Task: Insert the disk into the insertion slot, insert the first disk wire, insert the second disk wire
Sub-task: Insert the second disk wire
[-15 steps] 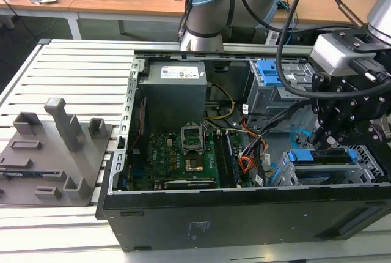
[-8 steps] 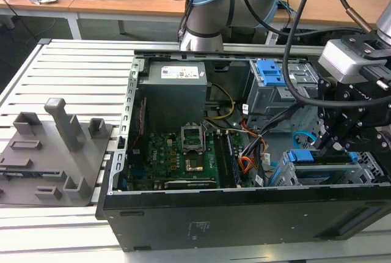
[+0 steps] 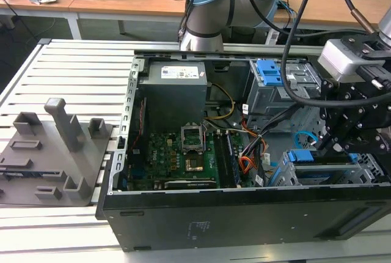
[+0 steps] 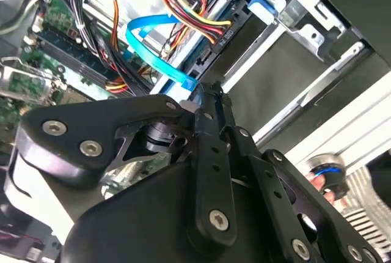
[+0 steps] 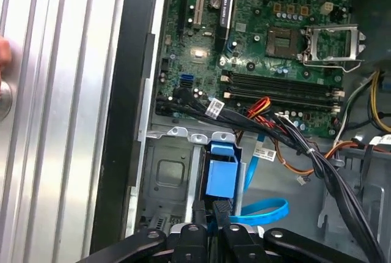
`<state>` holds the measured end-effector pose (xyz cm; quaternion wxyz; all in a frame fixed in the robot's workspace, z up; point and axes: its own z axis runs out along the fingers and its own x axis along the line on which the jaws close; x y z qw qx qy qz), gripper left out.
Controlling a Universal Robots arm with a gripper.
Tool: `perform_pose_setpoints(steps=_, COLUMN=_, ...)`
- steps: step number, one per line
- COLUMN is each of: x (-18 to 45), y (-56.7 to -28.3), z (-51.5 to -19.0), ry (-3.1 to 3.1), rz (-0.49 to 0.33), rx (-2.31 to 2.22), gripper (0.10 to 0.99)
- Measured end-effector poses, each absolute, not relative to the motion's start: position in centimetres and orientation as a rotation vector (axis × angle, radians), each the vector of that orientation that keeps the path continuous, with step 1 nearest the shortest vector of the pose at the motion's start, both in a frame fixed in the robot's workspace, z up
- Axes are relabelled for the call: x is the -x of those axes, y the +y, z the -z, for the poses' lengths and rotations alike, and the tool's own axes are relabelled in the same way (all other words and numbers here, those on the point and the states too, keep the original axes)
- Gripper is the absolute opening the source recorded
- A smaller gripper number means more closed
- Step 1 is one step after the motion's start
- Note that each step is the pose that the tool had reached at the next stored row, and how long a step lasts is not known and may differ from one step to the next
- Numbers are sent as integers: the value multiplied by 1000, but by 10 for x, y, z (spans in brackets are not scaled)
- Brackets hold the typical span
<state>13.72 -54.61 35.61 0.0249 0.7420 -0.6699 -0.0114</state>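
A: Disk?
B: Blue carrier, lying flat inside the insertion slot. The carrier's tab sits at the open end.
A: Slot?
B: Low grey perforated cage in the case corner.
A: First disk wire?
B: An orange, red, yellow and black bundle. Its dark plug sits against the disk's end; can't tell if it's seated.
A: Second disk wire?
B: Flat and light blue, curled in a loop beside the slot.

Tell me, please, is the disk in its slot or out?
In: the disk's blue carrier sits within the grey insertion slot, under the gripper.
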Motion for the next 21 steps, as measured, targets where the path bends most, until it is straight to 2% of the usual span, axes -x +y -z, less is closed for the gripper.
perform_pose_setpoints(steps=21, x=-143, y=-546, z=-350, ry=-2187, rz=43, rx=-2190, gripper=165)
